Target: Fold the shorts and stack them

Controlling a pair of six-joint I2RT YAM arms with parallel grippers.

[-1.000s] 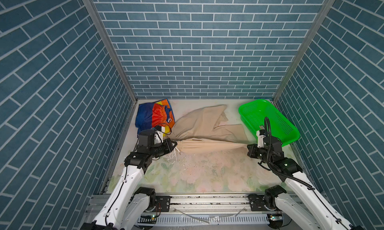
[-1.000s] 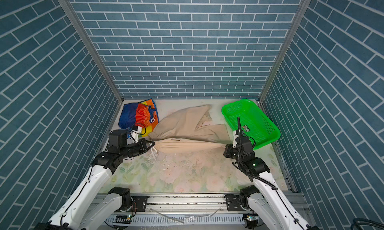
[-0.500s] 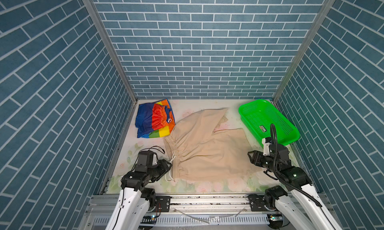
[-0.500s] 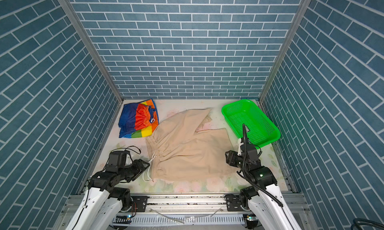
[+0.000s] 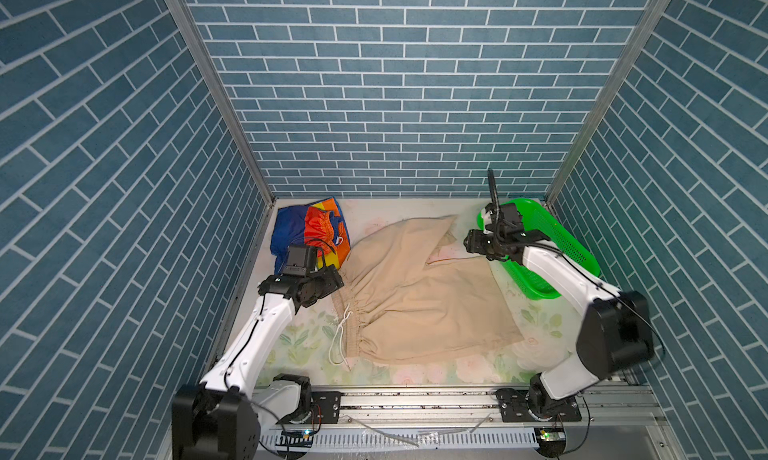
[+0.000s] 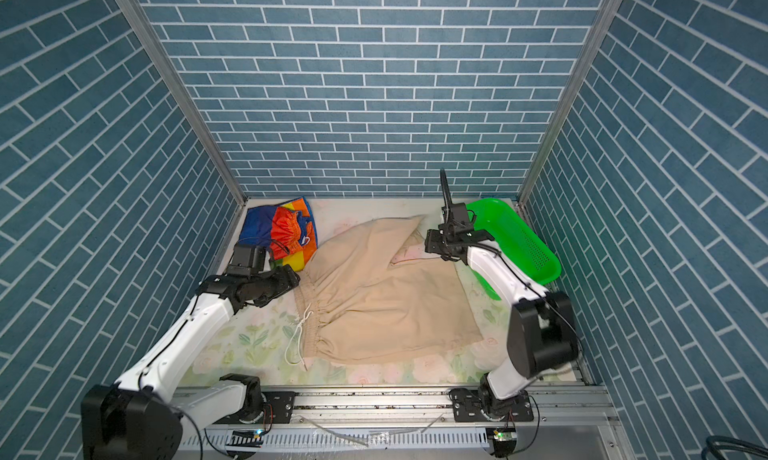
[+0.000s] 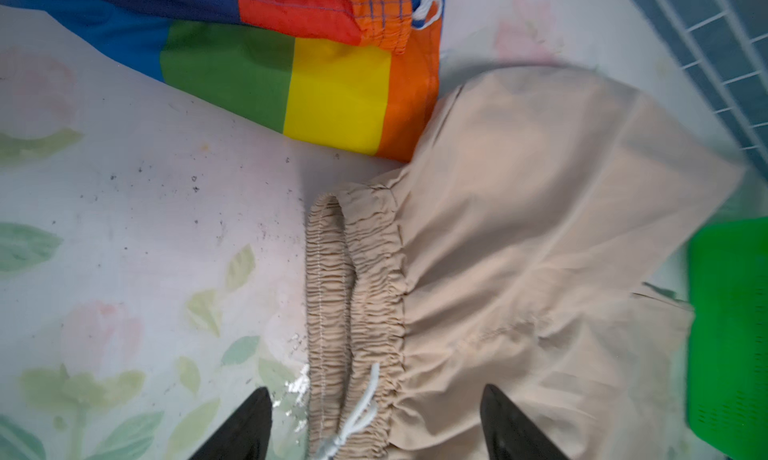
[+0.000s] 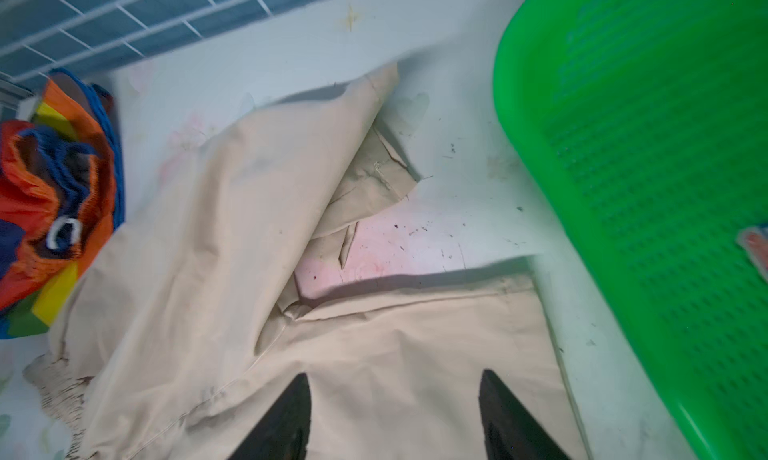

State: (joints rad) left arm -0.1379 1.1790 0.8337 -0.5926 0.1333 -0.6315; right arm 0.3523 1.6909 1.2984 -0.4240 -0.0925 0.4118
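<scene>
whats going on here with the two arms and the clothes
Two white robot arms are working on folding shorts on a floral-print table. The plain beige shorts lie spread out in the middle, not yet folded. The left gripper hangs open over their gathered waistband, and the right gripper hangs open over a leg near the green perforated plastic basket; neither holds anything. The rainbow-striped shiny shorts lie bunched at the back left, beside the beige pair.

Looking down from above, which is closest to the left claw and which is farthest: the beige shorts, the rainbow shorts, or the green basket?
1. beige shorts: waistband right at the tips of the open left gripper.
2. rainbow shorts: just behind it, in the back-left corner.
3. green basket: far across, on the right side.
</scene>
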